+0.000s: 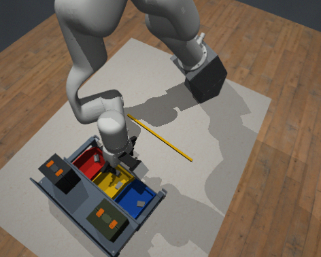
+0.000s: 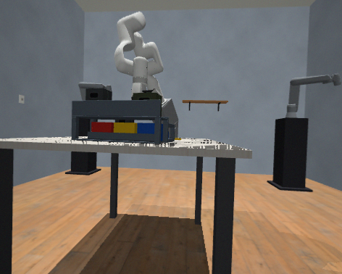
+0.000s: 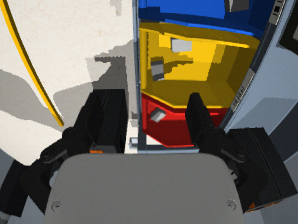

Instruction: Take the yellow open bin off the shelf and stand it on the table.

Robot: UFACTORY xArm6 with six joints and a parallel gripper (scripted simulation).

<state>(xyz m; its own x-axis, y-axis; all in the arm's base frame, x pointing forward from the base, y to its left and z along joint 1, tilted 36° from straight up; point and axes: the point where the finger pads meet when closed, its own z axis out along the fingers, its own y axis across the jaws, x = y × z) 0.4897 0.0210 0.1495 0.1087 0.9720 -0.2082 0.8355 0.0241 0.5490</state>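
Note:
The yellow open bin stands in the grey shelf, between the red bin and the blue bin. Small grey parts lie in the yellow bin. My gripper is open and empty. It hangs over the shelf's open front at the red and yellow bins, one finger outside over the table, the other over the bins. It touches no bin.
A black box and an olive box sit on the shelf's top. A thin yellow rod lies on the table in front of the shelf. The arm's black base block is at the far edge.

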